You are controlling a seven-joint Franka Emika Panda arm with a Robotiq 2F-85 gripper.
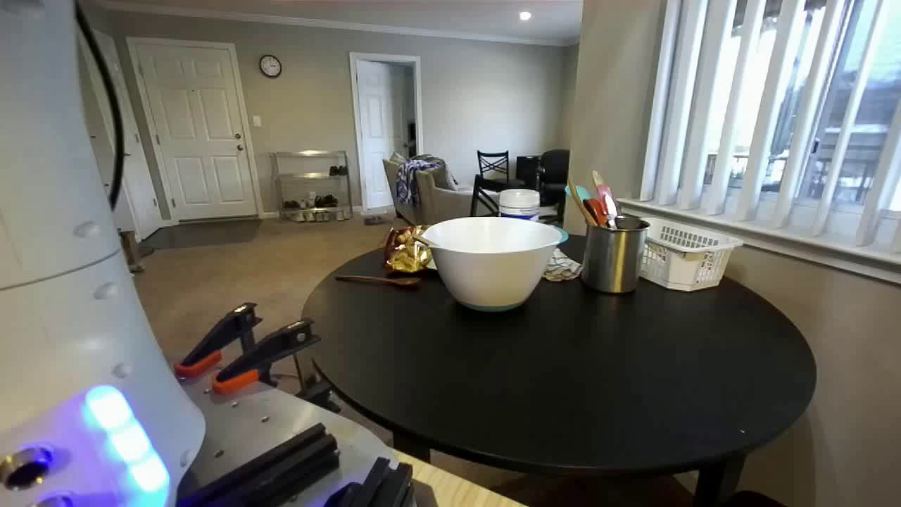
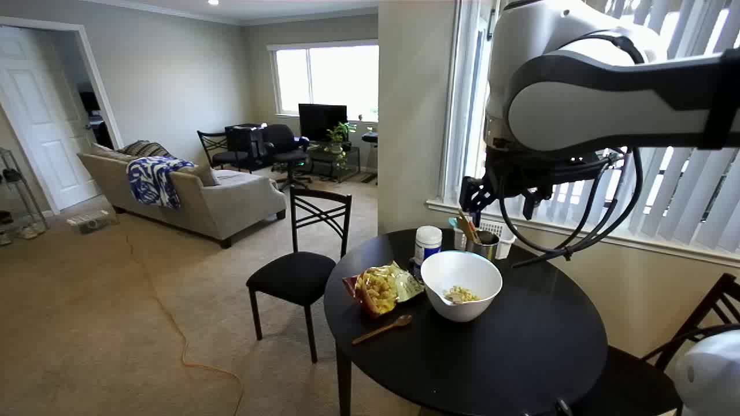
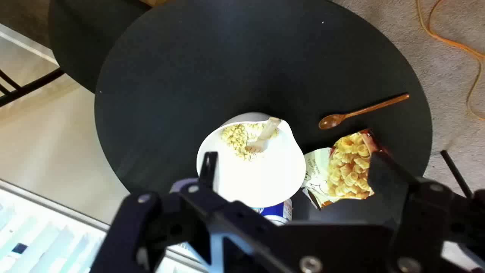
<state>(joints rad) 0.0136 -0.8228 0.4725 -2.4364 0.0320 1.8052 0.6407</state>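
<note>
Bowl [image 3: 257, 176] on the table [image 3: 227, 57], toward six o'clock of its top in the wrist view, holding food [image 3: 235, 138] and a wooden fork [image 3: 266, 132]. Rightward: a bottle [image 3: 280, 210] at the bowl's five o'clock, a snack bag [image 3: 345, 167] at three, a spoon [image 3: 363, 110] at two. No grasp seems made yet; any would call for lowering and lining up on a rim or handle. The gripper [image 3: 293, 162] is empty, fingers spread wide. In an exterior view the arm [image 2: 578, 110] reaches in from three o'clock, gripper pointing down, high over the table.
</note>
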